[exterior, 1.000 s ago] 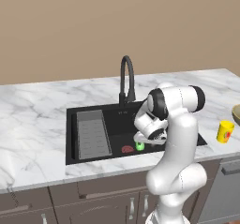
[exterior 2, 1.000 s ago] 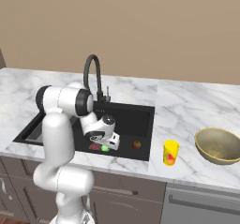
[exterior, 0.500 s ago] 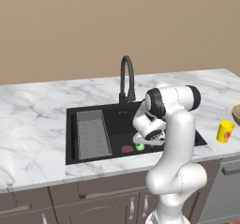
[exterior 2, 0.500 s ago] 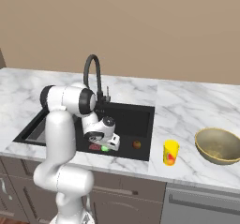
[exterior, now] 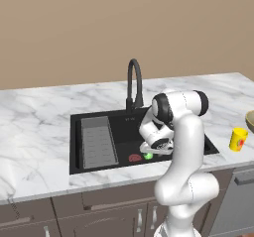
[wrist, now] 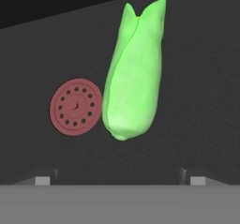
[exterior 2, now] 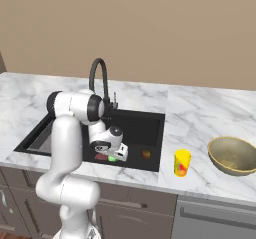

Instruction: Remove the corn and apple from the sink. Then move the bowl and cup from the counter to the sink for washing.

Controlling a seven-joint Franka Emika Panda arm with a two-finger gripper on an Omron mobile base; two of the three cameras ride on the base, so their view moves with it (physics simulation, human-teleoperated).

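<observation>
Presently: gripper (wrist: 120, 180), jaws spread wide and holding nothing, low inside the sink (exterior: 99, 169) above the corn (wrist: 133, 78). Corn lies on the basin floor beside a round red drain (wrist: 76, 107), near the sink's front edge.

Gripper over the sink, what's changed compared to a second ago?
The gripper has sunk a little lower into the sink, closing in on the corn. Its jaws are open as before, and nothing has been gripped or let go. The corn, the red drain beside it, the apple, the cup and the bowl all lie where they were.
</observation>
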